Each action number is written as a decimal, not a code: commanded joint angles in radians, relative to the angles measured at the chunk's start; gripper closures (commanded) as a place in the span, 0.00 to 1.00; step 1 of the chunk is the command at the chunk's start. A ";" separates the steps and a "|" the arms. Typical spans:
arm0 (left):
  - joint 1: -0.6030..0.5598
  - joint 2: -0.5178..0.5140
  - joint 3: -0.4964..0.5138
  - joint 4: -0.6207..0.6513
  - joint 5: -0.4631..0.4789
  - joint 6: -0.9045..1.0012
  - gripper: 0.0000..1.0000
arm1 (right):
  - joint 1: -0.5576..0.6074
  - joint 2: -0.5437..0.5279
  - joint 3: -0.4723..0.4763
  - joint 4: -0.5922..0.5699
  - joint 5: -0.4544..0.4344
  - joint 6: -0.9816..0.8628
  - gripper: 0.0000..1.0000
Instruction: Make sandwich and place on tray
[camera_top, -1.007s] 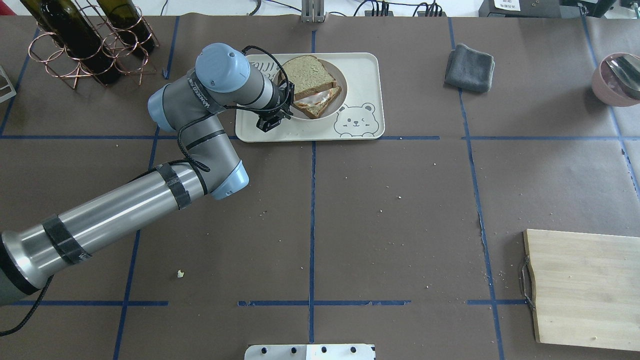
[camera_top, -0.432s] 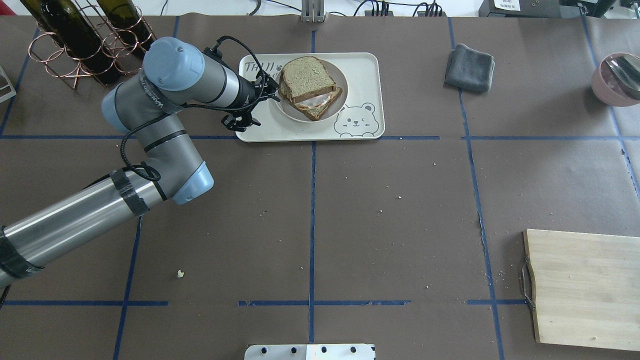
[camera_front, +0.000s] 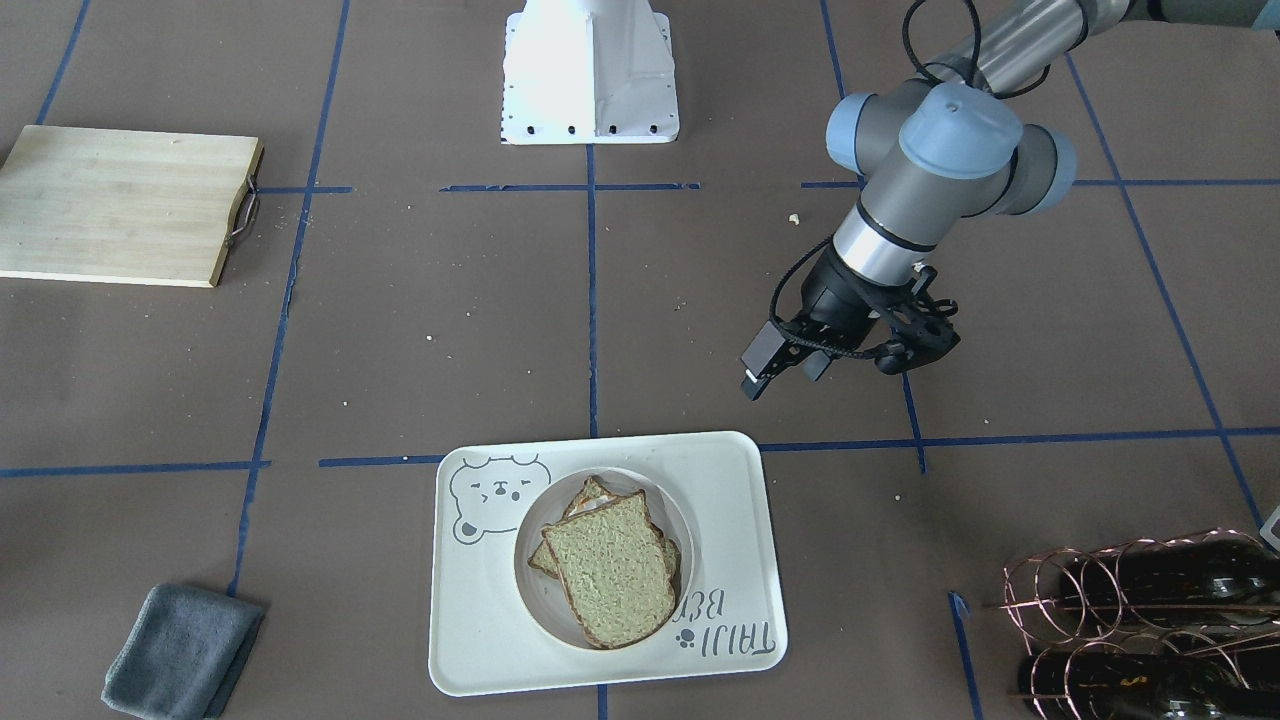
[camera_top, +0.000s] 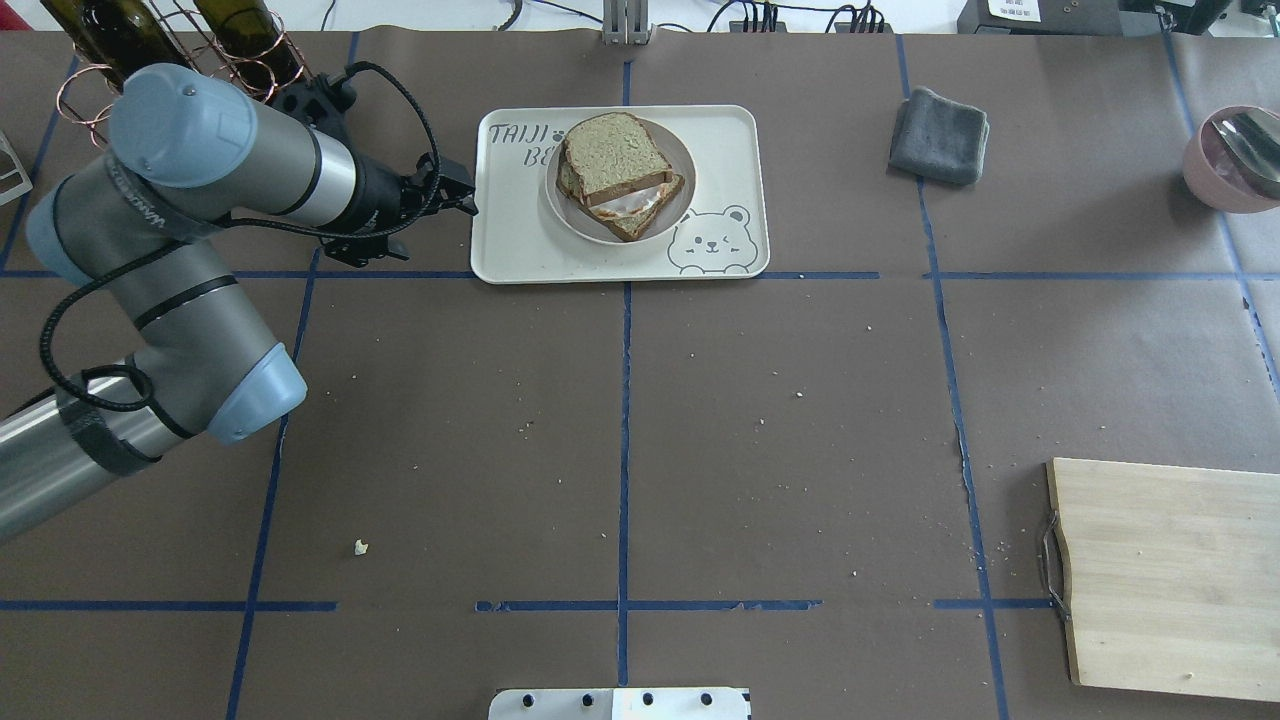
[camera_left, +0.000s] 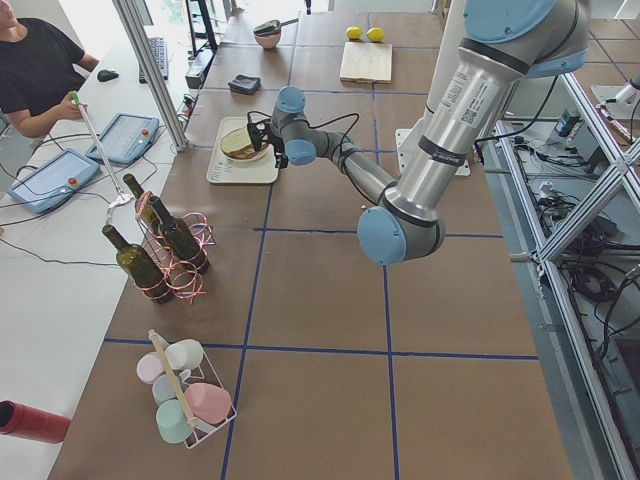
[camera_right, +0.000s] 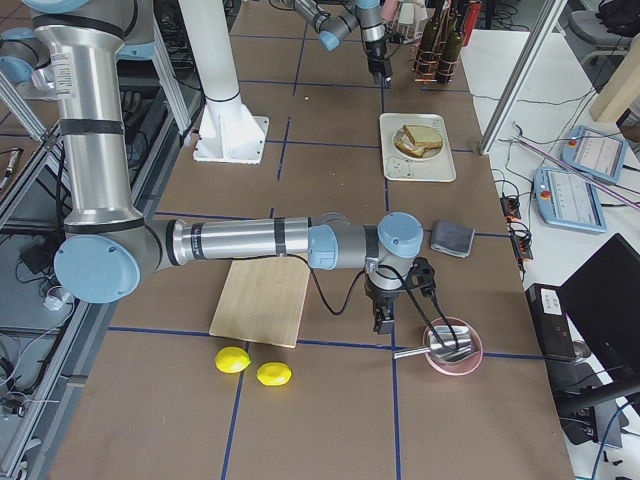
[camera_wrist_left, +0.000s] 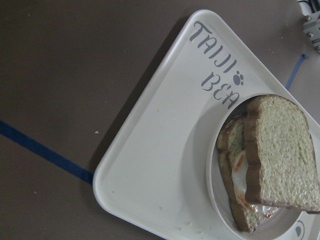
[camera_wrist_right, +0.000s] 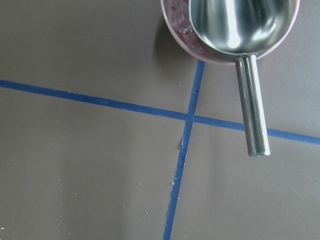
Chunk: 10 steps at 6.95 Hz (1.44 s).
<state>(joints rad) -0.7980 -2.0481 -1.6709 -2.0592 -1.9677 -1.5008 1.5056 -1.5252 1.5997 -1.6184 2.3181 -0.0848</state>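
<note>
The sandwich (camera_top: 615, 170), two brown-crusted slices with white egg between, lies on a small round white plate (camera_top: 572, 220). The plate stands on the cream bear tray (camera_top: 520, 245). Sandwich (camera_front: 610, 575), plate (camera_front: 535, 600) and tray (camera_front: 480, 640) also show in the front view. In the left wrist view the sandwich (camera_wrist_left: 270, 160) and the tray (camera_wrist_left: 160, 165) show. My left gripper (camera_top: 455, 192) is open and empty, off the tray's left edge and raised (camera_front: 775, 362). My right gripper (camera_right: 383, 318) hangs next to a pink bowl; I cannot tell whether it is open or shut.
A grey cloth (camera_top: 940, 135) lies right of the tray. The pink bowl with a metal scoop (camera_top: 1240, 155) is at the far right. A wooden cutting board (camera_top: 1170, 575) is at the near right. A copper rack of wine bottles (camera_top: 170, 90) stands behind the left arm.
My left arm has drawn back to the left, from beside the plate over the tray to off the tray's left edge. The plate and sandwich have stayed put.
</note>
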 joint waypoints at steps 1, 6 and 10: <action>-0.033 0.100 -0.125 0.190 0.000 0.326 0.00 | 0.077 -0.074 0.000 0.002 0.068 -0.001 0.00; -0.321 0.372 -0.161 0.199 -0.138 1.024 0.00 | 0.120 -0.087 0.002 0.122 0.067 0.138 0.00; -0.682 0.449 -0.125 0.384 -0.244 1.569 0.00 | 0.120 -0.092 0.009 0.133 0.070 0.154 0.00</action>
<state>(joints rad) -1.3859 -1.6133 -1.8023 -1.7257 -2.1587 -0.0349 1.6260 -1.6164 1.6077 -1.4872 2.3882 0.0676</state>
